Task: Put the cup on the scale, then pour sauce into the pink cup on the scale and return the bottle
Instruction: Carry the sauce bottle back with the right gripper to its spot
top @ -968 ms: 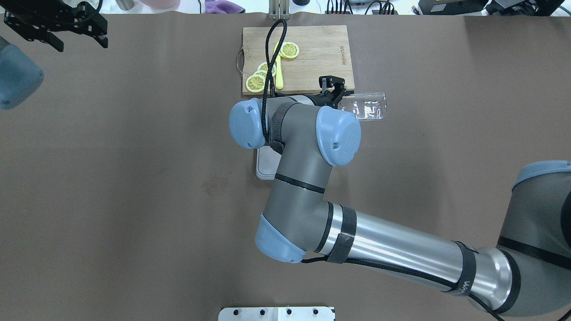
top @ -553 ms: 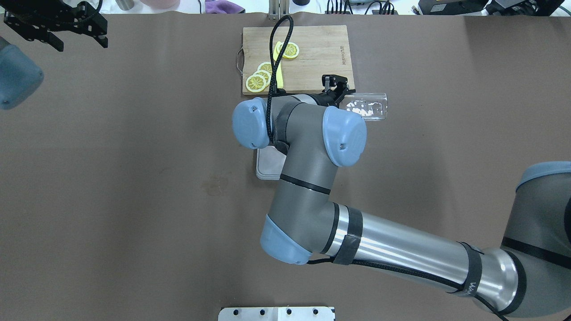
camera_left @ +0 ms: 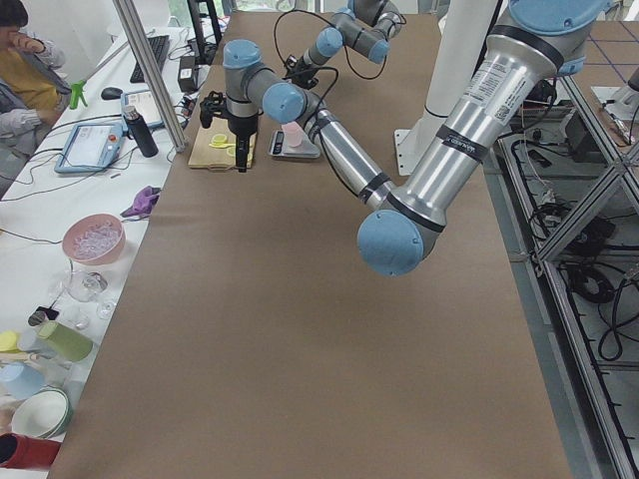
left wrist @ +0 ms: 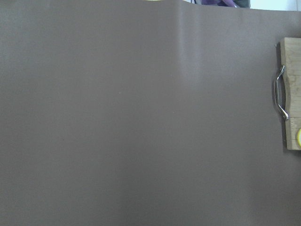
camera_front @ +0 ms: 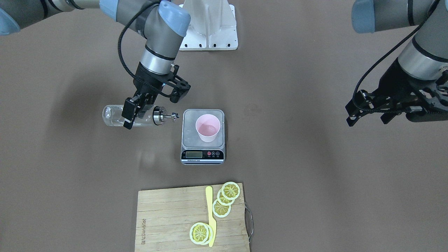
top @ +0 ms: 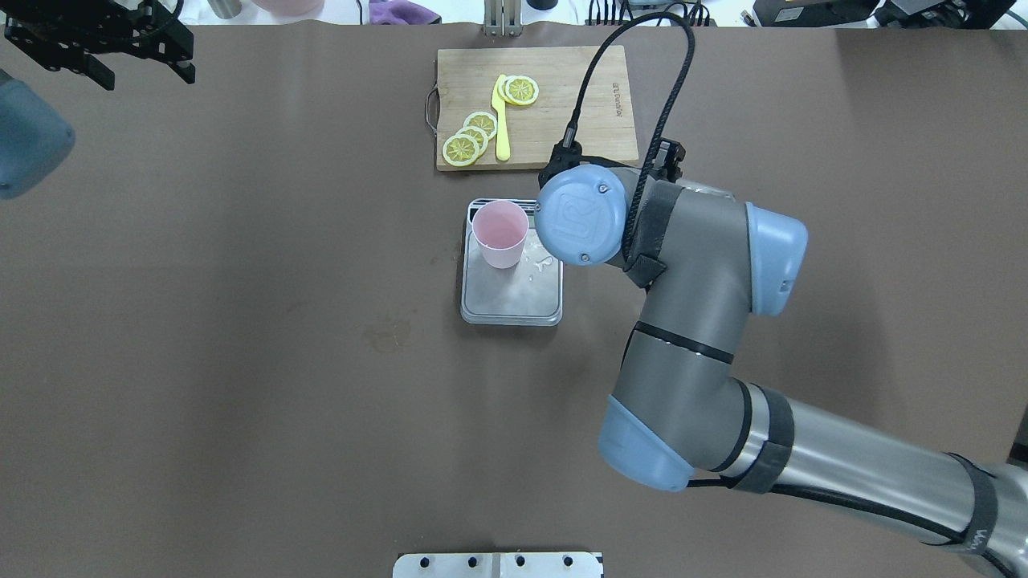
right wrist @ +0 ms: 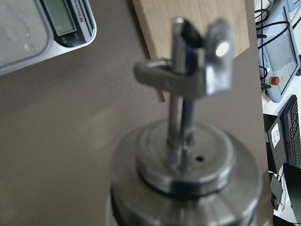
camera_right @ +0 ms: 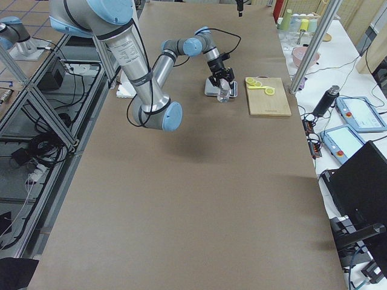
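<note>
The right two-finger gripper is clamped across the middle of the small clear glass bottle with the shiny metal pour spout, holding it on its side; in the front-facing view the bottle is at 9 o'clock from the flat steel-topped digital scale, near it but apart, spout pointing to 3 o'clock; the small pale pink plastic cup stands upright on the platform; the left gripper hovers well off at 3 o'clock, jaws spread, empty.

The right arm has swung out to its own side, carrying the bottle away from the scale and uncovering the cup there.
</note>
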Robot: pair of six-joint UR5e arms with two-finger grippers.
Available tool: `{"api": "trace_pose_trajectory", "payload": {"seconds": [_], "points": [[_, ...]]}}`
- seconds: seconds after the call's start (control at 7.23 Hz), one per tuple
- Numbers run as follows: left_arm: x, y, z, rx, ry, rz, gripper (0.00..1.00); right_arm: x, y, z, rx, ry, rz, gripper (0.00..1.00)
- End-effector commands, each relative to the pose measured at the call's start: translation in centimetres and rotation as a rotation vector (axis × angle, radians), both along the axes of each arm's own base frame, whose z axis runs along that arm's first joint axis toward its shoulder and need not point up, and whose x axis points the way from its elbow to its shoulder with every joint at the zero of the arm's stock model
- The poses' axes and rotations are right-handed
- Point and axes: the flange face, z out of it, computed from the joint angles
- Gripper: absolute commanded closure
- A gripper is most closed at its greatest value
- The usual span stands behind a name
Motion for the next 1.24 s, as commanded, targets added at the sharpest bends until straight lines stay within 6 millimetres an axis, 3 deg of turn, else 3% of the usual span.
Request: {"api": "trace_pose_trajectory", "payload": {"seconds": [0.0, 0.28, 0.41, 0.69, 0.97, 1.11], "points": [[0.0, -0.1, 0.2, -0.003, -0.001, 0.000, 0.04, 7.2, -1.2, 4.9, -0.015, -0.277, 0.033, 1.00], [0.0, -0.1, 0.4, -0.007, -0.004, -0.001, 0.04, 13.8, -2.7, 10.2, -0.053, -0.463, 0.082, 1.00], [0.1, -0.2, 0.4, -0.005, -0.005, 0.000, 0.04, 15.8, -2.0, 13.5, -0.081, -0.563, 0.154, 1.00], [0.1, -0.2, 0.4, -0.008, -0.004, 0.000, 0.04, 19.0, -1.3, 17.6, -0.054, -0.596, 0.190, 1.00], [0.1, -0.2, 0.4, -0.010, -0.004, 0.000, 0.04, 22.3, -1.2, 23.1, -0.012, -0.694, 0.236, 1.00], [0.1, -0.2, 0.4, -0.010, -0.004, 0.000, 0.04, 23.5, -0.6, 27.5, -0.013, -0.824, 0.281, 1.00]]}}
